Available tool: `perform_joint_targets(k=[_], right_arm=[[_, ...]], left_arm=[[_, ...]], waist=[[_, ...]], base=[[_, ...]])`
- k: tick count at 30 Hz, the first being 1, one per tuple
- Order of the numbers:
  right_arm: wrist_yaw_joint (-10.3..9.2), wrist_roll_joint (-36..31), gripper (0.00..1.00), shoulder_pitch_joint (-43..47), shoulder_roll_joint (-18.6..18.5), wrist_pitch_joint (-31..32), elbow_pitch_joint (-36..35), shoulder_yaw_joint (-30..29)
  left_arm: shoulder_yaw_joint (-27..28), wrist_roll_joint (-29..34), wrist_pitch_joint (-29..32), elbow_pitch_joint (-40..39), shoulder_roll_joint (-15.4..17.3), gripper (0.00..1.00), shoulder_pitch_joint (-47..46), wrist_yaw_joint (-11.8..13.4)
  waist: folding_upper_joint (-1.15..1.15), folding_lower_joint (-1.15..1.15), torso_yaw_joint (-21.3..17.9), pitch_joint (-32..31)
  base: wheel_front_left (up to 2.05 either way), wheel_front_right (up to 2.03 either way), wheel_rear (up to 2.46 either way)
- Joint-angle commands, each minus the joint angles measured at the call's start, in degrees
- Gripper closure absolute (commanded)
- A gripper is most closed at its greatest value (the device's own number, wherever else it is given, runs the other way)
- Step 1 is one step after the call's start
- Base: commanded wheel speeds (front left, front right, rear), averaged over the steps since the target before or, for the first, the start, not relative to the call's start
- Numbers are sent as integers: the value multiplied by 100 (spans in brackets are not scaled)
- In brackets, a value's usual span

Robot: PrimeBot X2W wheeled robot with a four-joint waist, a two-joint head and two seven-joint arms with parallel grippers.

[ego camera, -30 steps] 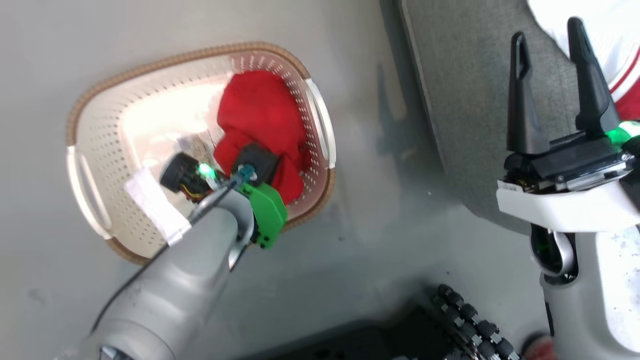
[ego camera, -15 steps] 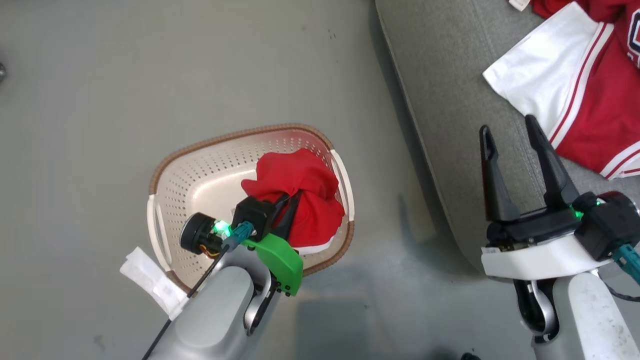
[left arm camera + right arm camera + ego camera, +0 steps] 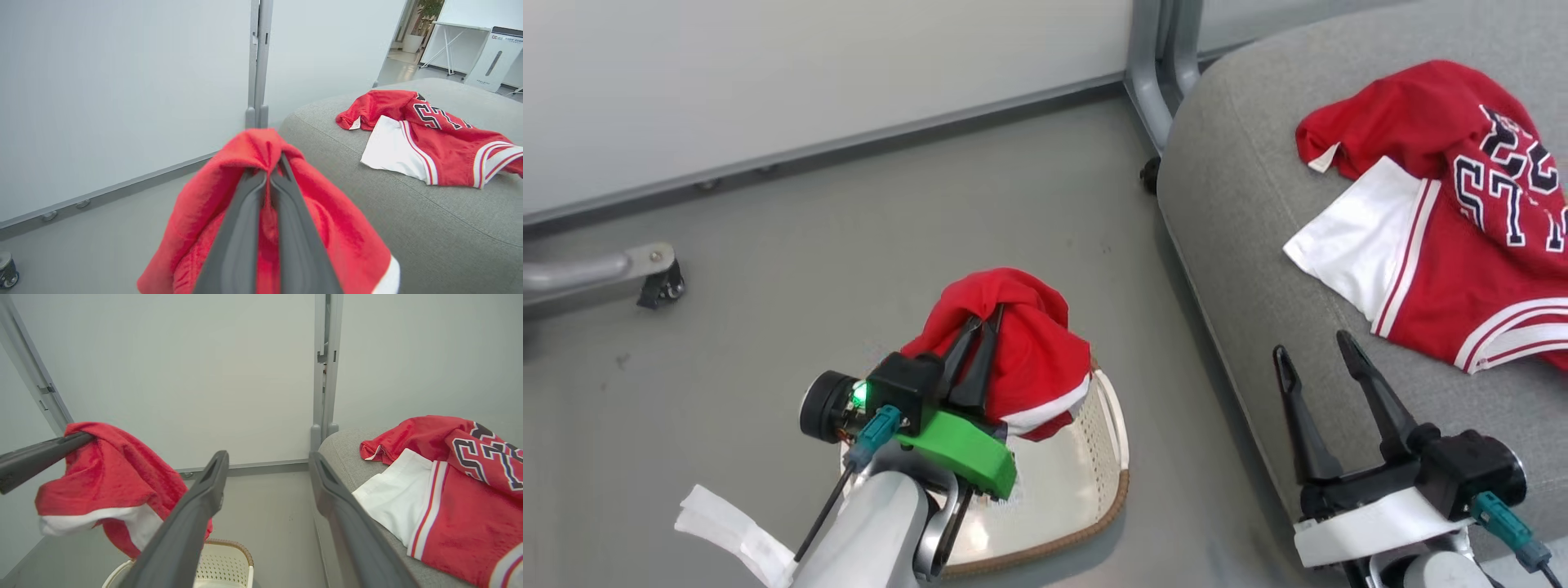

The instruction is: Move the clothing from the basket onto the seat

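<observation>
We see left gripper (image 3: 987, 315) pinched tight on the soft red white-trimmed garment (image 3: 1033, 363), hanging above the cream perforated plastic basket (image 3: 1107, 465); big grey fabric seat cushion (image 3: 1250, 269) lies to its right, lettered red jersey (image 3: 1437, 245) already there; right gripper (image 3: 1312, 343) spread, empty, nearer the seat

place: i take it for an office or test room
walls: pale partition panels (image 3: 184, 375) on grey posts (image 3: 1152, 73), one castor (image 3: 660, 286) at far left
floor: bare grey floor (image 3: 890, 229)
far right: white desk (image 3: 461, 25), potted plant (image 3: 429, 7), white cabinet (image 3: 494, 53)
near right: grey seat (image 3: 1241, 229)
</observation>
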Motion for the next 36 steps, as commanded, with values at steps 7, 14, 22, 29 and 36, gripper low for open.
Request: perform_joint_targets(k=[7,14,22,29,36], right_arm=[[-6,-85,0,276,-18,-13,167,233],[-6,-158,0,114,-174,-13,500,873],[-6,-59,0,-308,-270,-14,819,1411],[-6,92,0,-606,-336,-14,1122,1670],[-6,224,5,-761,-431,-14,1288,2029]], left_arm=[[31,167,-4,-528,-21,100,170,-131],[-239,-283,-3,-867,-23,100,105,-217],[-846,-617,-4,-1082,-23,100,-228,-259],[-1373,-767,-4,-1242,-24,100,-417,-194],[-1654,-881,-4,-1190,-24,100,-493,-117]], waist=[[0,0,153,-628],[0,0,230,-651],[0,0,343,-680],[0,0,413,-721],[0,0,430,-709]], base=[[0,0,0],[0,0,0],[0,0,0],[0,0,0],[0,0,0]])
